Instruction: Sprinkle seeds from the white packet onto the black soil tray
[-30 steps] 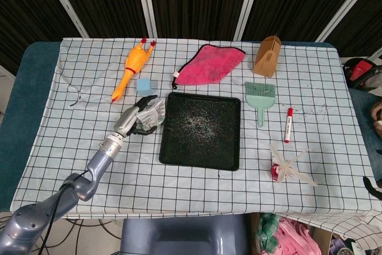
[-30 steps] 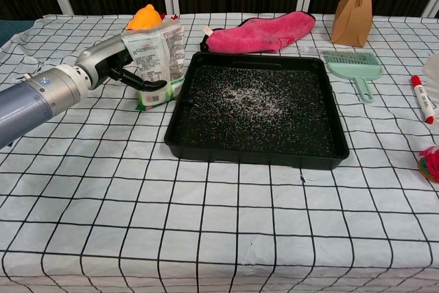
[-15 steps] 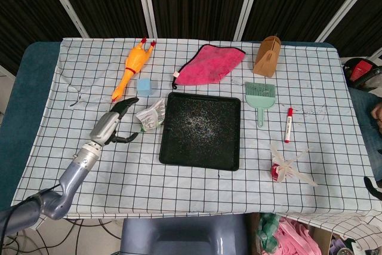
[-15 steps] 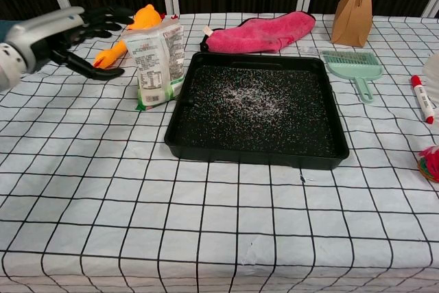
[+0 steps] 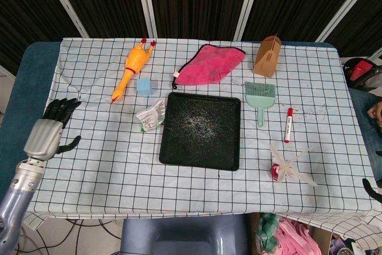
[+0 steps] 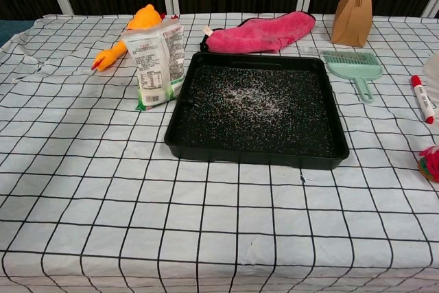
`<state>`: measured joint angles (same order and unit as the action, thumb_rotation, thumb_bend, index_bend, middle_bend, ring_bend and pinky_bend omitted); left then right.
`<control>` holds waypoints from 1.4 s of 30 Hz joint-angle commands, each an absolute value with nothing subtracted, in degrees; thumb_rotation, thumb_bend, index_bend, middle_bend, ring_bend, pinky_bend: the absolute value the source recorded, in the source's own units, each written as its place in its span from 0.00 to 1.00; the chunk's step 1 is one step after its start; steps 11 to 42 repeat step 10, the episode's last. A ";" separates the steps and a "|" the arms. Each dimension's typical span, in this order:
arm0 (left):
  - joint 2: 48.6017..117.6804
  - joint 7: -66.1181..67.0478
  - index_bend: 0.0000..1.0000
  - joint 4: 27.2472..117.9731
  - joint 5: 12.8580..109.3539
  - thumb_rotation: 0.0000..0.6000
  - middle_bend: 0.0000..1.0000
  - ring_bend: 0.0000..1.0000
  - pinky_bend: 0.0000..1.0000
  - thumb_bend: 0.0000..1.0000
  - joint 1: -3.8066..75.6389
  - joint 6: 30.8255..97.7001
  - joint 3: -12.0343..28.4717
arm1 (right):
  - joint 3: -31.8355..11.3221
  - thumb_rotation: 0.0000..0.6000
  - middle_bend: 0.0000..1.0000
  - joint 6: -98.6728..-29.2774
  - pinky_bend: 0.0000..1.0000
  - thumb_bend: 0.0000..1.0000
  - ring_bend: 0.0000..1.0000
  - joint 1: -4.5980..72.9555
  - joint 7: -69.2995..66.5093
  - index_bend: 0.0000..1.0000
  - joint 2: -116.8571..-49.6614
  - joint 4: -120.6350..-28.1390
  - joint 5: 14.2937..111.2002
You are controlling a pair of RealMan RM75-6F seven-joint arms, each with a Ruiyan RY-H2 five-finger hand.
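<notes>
The white seed packet [image 5: 150,116] [image 6: 156,60] stands by itself on the checked cloth, its lower edge against the left rim of the black soil tray [image 5: 200,165] [image 6: 254,158]. Pale seeds [image 6: 254,97] lie scattered over the black floor in the tray's middle. My left hand [image 5: 51,129] hovers over the table's far left edge, well away from the packet, fingers spread and holding nothing; the chest view does not show it. At the right border of the head view only a dark sliver of my right hand [image 5: 371,189] shows, over the table's right edge.
Behind the packet lie a yellow rubber chicken [image 5: 132,67] and a blue cube [image 5: 144,85]. A pink cloth [image 5: 210,64] and brown paper bag [image 5: 267,55] sit at the back. A green brush [image 5: 261,95], red marker [image 5: 289,124] and plastic bundle [image 5: 286,165] lie right of the tray.
My left hand let go of the packet and drew back leftward to the table's edge, leaving the chest view. The packet stays standing against the tray.
</notes>
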<state>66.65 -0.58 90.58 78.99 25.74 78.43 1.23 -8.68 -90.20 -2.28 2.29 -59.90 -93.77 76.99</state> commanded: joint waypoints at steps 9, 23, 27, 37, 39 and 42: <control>54.65 1.47 0.10 98.35 83.19 1.00 0.09 0.00 0.00 0.30 15.77 87.76 -3.92 | -8.25 1.00 0.04 -90.86 0.32 0.20 0.15 -2.30 3.60 0.26 -59.75 -94.93 78.20; 54.18 1.10 0.10 98.20 83.65 1.00 0.09 0.00 0.00 0.30 15.33 87.98 -4.22 | -8.19 1.00 0.04 -90.97 0.32 0.20 0.15 -2.32 3.69 0.26 -59.75 -95.03 78.34; 54.18 1.10 0.10 98.20 83.65 1.00 0.09 0.00 0.00 0.30 15.33 87.98 -4.22 | -8.19 1.00 0.04 -90.97 0.32 0.20 0.15 -2.32 3.69 0.26 -59.75 -95.03 78.34; 54.18 1.10 0.10 98.20 83.65 1.00 0.09 0.00 0.00 0.30 15.33 87.98 -4.22 | -8.19 1.00 0.04 -90.97 0.32 0.20 0.15 -2.32 3.69 0.26 -59.75 -95.03 78.34; 54.18 1.10 0.10 98.20 83.65 1.00 0.09 0.00 0.00 0.30 15.33 87.98 -4.22 | -8.19 1.00 0.04 -90.97 0.32 0.20 0.15 -2.32 3.69 0.26 -59.75 -95.03 78.34; 54.18 1.10 0.10 98.20 83.65 1.00 0.09 0.00 0.00 0.30 15.33 87.98 -4.22 | -8.19 1.00 0.04 -90.97 0.32 0.20 0.15 -2.32 3.69 0.26 -59.75 -95.03 78.34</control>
